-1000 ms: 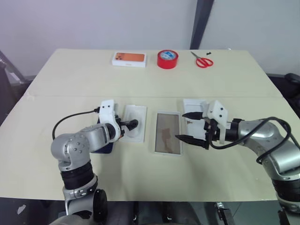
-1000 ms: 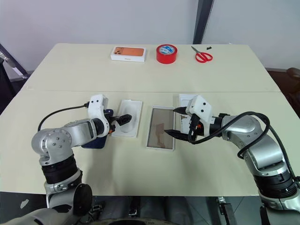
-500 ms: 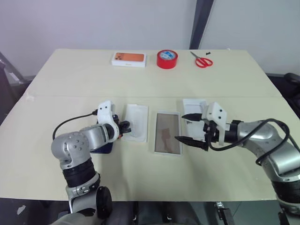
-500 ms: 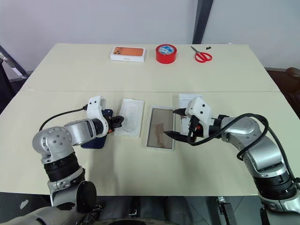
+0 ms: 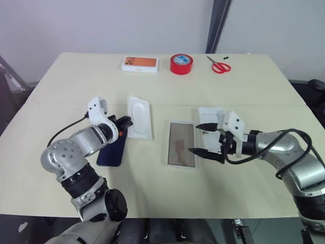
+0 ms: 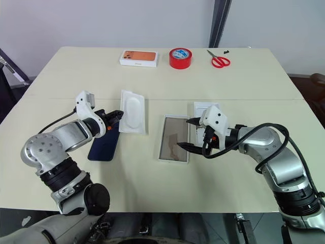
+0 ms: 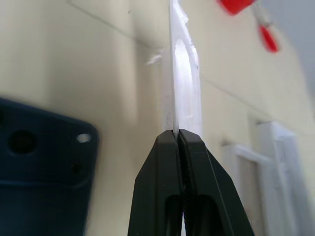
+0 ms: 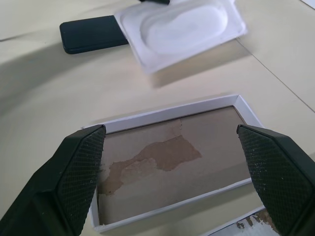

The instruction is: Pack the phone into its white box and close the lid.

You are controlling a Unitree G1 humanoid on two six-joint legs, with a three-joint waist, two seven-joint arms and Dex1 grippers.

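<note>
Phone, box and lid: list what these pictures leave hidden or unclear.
- The lid: mostly hidden behind the right gripper in the head views; its printed face can't be seen.
- The phone: its upper end is covered by the left gripper; cut off by the edge in the left wrist view.
- The white insert: whether it is fully off the table is unclear.

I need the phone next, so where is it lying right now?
In the left eye view the phone lies flat on the table's left half, under the left pincer and left of the white box.
</note>
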